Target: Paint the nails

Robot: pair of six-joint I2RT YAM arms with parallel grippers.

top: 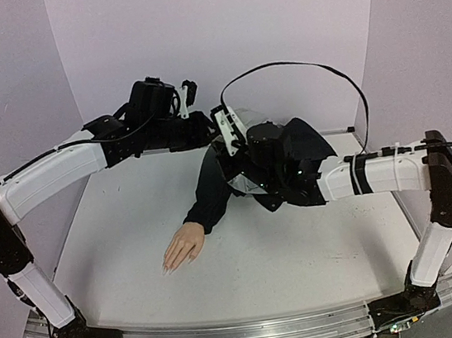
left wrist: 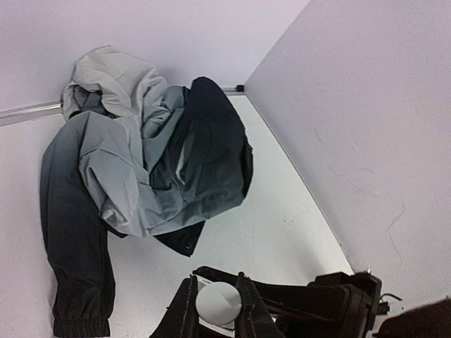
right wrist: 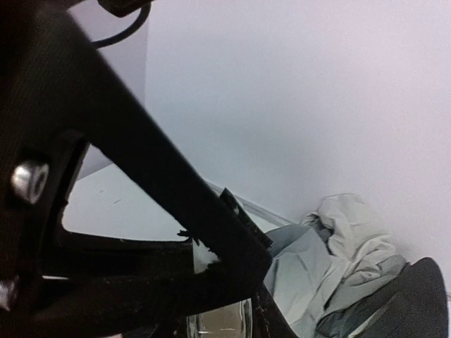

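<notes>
On surface (top: 307,275), nails (top: 167,268) point near-left; long axis runs diagonally from sleeve (top: 212,191). Left pincer (left wrist: 217,285) clamps white disc (left wrist: 218,304); right pincer (top: 228,134): cannot tell.

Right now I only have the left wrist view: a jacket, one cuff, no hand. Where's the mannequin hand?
Observer: Just past that cuff. The mannequin hand lies on the table, nearer the arm bases than the jacket.
Operator: Which way do its fingers point?
Observer: Toward the near left corner.
Operator: I'm holding a white round piece; where is the right arm?
Observer: Its end overlaps the left arm's end above the jacket; contact I cannot tell.
</notes>
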